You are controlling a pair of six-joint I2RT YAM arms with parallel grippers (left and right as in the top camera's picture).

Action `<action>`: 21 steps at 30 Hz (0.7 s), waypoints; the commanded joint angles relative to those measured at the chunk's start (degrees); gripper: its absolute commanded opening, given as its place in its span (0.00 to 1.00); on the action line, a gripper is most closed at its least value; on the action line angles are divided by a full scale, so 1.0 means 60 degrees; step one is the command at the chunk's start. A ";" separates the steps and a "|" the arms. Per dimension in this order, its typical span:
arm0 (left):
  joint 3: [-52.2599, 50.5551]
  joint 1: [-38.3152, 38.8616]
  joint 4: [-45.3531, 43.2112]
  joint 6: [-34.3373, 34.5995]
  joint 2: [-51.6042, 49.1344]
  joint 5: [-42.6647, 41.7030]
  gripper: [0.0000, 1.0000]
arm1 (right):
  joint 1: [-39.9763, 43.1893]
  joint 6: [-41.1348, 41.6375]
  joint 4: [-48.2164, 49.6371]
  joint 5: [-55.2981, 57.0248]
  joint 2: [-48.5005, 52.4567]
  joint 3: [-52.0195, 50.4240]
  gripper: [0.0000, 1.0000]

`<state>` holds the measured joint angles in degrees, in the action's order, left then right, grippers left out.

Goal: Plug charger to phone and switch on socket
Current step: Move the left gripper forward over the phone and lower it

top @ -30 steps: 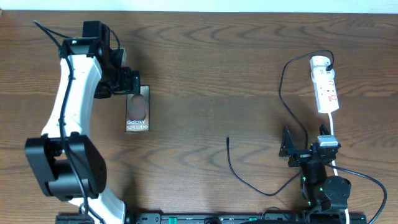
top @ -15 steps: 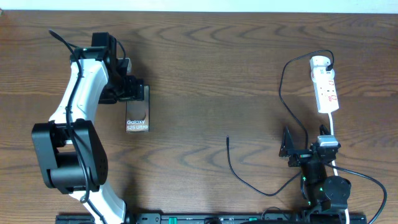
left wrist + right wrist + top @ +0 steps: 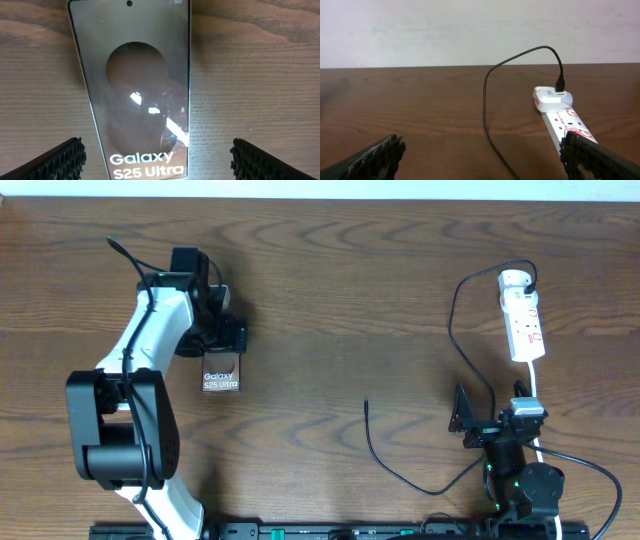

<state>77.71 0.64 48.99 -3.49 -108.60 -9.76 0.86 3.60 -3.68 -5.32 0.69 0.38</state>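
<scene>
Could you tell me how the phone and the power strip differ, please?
The phone is dark with white Galaxy S25 Ultra print; the power strip is white with red markings. The phone lies on the table's left half, the power strip on its right. The black charger cable is plugged in at the power strip's far end, not into the phone. Both lie flat.

One phone (image 3: 140,90), one black charger (image 3: 484,100) cable, one white socket (image 3: 524,320), one table (image 3: 330,300), two arms: left arm (image 3: 150,350), right arm (image 3: 510,455).
</scene>
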 commanded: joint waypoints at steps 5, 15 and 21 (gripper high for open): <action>-0.0168 -0.0011 -0.0160 -0.0160 -0.0087 0.0073 0.92 | -0.0087 -0.0113 -0.0058 0.0051 -0.0062 -0.0011 0.99; -0.0754 -0.0011 -0.0984 -0.0131 -0.0091 0.0302 0.92 | -0.0087 -0.0109 -0.0058 0.0051 -0.0062 -0.0011 0.99; -0.0863 -0.0011 -0.1049 -0.0127 -0.0091 0.0535 0.93 | -0.0087 -0.0113 -0.0058 0.0051 -0.0062 -0.0011 0.99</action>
<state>72.71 0.64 42.98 -3.49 -108.60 -8.08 0.86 3.60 -3.70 -5.32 0.69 0.38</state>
